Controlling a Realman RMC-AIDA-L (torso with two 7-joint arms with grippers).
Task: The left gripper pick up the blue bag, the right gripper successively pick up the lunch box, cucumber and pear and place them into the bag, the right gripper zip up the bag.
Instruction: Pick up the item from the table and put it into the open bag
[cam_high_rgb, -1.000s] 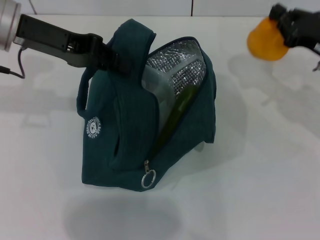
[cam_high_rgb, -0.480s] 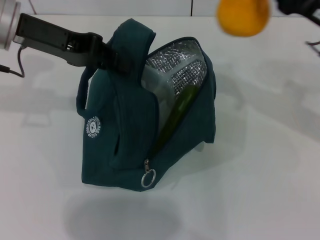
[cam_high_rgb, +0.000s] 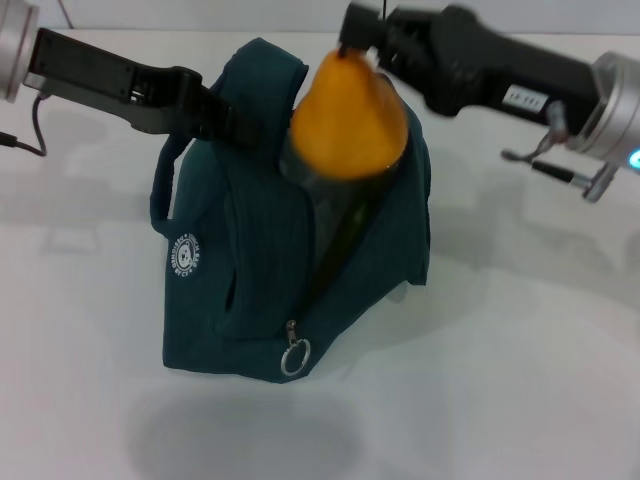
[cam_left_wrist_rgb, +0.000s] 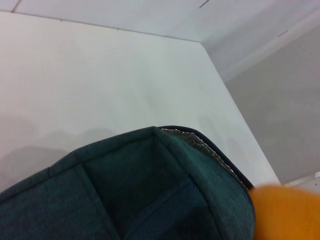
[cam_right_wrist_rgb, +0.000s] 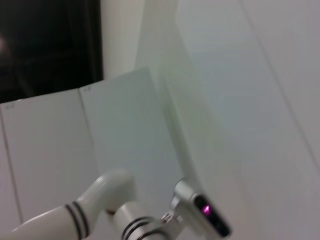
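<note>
Head view: blue bag (cam_high_rgb: 270, 280) sits on white table (cam_high_rgb: 520, 380), mouth gaping toward the right, round white logo (cam_high_rgb: 186, 254) facing the camera, ring zipper pull (cam_high_rgb: 295, 356) hanging low at the front corner.

Left tool (cam_high_rgb: 215, 112) comes in from the left w/ its black arm and is clenched on the fabric at the bag's opening, holding that top edge up. A handle (cam_high_rgb: 165, 185) droops on the bag's left side.

Right tool (cam_high_rgb: 362, 38) reaches in from the right and grasps the pear (cam_high_rgb: 348, 125) at its narrow stem end. Pear hangs wide end down, directly at the bag's open mouth, covering most of the lining from view; whether it touches the bag can't be told.

Cucumber (cam_high_rgb: 345, 235) is inside the bag, dark green, leaning at a slant along the opening below the pear. Lunch box (cam_high_rgb: 292, 170): only a sliver of clear wall shows inside, just left of the pear.

Left wrist view: bag's teal fabric rim (cam_left_wrist_rgb: 150, 185) close up, strip of foil lining (cam_left_wrist_rgb: 200, 145), orange edge of the pear (cam_left_wrist_rgb: 287, 212) at the corner.

Right wrist view: only wall panels and part of a white robot arm (cam_right_wrist_rgb: 90, 210).
</note>
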